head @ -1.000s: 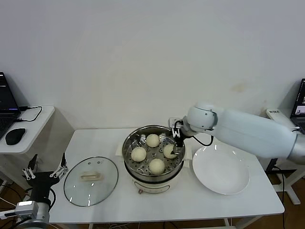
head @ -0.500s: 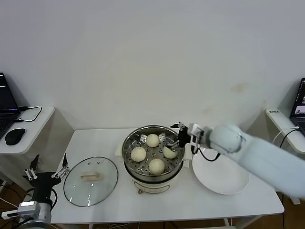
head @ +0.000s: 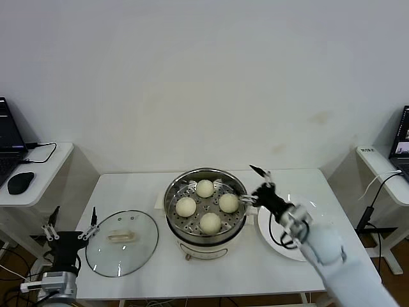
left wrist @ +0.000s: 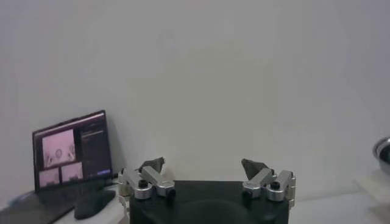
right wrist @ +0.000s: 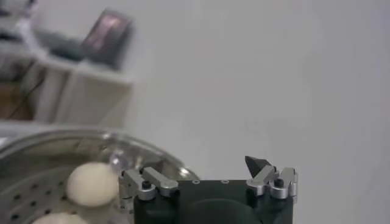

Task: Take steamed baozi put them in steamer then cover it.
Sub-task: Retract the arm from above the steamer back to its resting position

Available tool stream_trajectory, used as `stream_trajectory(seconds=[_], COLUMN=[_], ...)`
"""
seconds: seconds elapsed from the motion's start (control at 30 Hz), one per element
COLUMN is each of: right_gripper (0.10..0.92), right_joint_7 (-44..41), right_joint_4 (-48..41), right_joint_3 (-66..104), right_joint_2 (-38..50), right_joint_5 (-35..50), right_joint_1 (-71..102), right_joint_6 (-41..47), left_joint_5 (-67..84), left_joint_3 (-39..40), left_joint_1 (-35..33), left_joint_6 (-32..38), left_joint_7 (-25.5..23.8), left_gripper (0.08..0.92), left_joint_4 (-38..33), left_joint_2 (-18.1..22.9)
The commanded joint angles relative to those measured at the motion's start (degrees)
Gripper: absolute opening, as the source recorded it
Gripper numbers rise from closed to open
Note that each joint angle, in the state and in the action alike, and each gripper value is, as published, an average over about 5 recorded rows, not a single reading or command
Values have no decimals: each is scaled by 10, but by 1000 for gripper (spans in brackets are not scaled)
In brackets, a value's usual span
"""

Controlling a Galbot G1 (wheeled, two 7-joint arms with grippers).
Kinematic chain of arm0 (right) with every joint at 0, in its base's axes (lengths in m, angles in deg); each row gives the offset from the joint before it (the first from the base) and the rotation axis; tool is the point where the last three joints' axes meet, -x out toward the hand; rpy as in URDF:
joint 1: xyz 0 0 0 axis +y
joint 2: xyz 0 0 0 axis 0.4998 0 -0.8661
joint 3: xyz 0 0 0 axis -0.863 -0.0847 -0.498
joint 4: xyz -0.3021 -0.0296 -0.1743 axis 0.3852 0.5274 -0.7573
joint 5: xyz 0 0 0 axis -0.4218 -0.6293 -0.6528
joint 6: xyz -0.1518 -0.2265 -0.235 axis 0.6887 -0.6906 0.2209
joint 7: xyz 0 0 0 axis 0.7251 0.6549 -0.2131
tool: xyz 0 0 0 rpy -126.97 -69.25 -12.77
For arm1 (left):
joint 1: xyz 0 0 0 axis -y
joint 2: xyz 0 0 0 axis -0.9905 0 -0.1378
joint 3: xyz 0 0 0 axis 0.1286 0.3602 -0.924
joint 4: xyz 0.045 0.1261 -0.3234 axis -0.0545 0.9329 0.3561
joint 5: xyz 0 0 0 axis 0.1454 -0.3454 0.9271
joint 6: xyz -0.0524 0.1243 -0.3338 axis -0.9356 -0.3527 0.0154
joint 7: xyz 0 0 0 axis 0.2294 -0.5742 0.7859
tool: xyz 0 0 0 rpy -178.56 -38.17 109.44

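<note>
The right arm hid much of the white plate [head: 289, 246] near the tabletop's right edge. The laptop [head: 7, 144] on the side desk was cut by the head view's left edge. In the right wrist view the steamer [right wrist: 91, 146] was cropped and blurred.

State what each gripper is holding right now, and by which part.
Nothing is held. The right gripper is open and empty beside the steamer; the left gripper is open and empty, parked off the table's left edge near the cover.
</note>
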Motion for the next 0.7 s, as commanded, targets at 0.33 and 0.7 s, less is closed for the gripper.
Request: stream_trajectory(seconds=[0.33,0.7], right_gripper=[823,823], right_joint_7=[15,36], right_joint_4=[17,-20], right_joint_3=[330,341], right_joint_2=[-274,-302], right_joint_5=[-40,-72], right_joint_1=[360,351], right_joint_6=[-99,-107], left_joint_5=[-663,-720], left_joint_3=[6,53], left_joint_1=[-17,-6], left_joint_6=[75,58], left_joint_7=[-39,-75], left_gripper=[823,823], left_joint_4=[150,167], left_joint_2=[-50,-55])
